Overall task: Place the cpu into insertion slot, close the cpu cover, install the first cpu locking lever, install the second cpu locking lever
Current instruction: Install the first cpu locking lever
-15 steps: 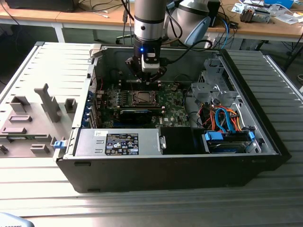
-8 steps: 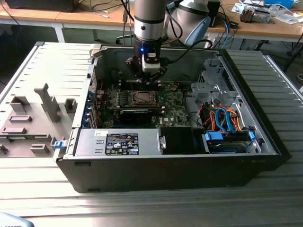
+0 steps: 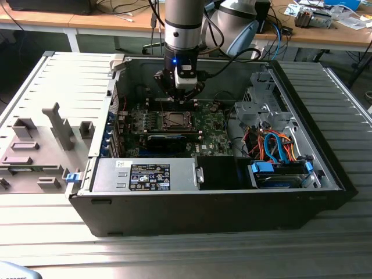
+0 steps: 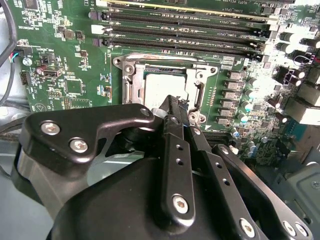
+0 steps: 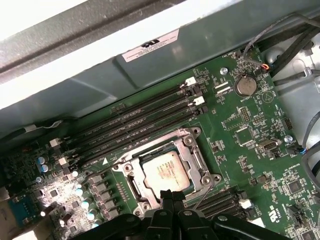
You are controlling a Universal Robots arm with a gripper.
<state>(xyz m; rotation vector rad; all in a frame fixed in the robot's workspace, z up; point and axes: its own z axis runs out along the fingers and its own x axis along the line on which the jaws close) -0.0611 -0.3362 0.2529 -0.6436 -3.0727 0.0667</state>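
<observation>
Inside the open PC case (image 3: 325, 174), the gripper (image 3: 179, 97) is seen in the exterior view hanging just above the insertion slot (image 3: 173, 120), amid green motherboard (image 3: 212, 136). From that view the socket is only a dark square w/ a shiny rim; its contents can't be told.

In both wrist views more is given: the cpu (image 5: 166, 171) (image 4: 165, 86) is seated flat in the slot, silvery top showing, w/ the cpu cover (image 5: 192, 152) (image 4: 131, 80) lying as a metal frame around it, apparently closed down, though that's not certain. The fingers (image 5: 168, 202) are pressed together, tips shut on nothing, over the socket's near edge; in the second wrist view the gripper (image 4: 172, 102) hides part of the chip & frame.

Long black memory slots (image 5: 135, 125) are seen beside the socket, a round coin battery (image 5: 245, 85) farther off. In the exterior view a metal PSU box (image 3: 145, 175) sits at the case's front, left of centre, & orange/blue cables (image 3: 279, 145) towards the exterior view's right, a grey tool rack (image 3: 40, 145) at its left.
</observation>
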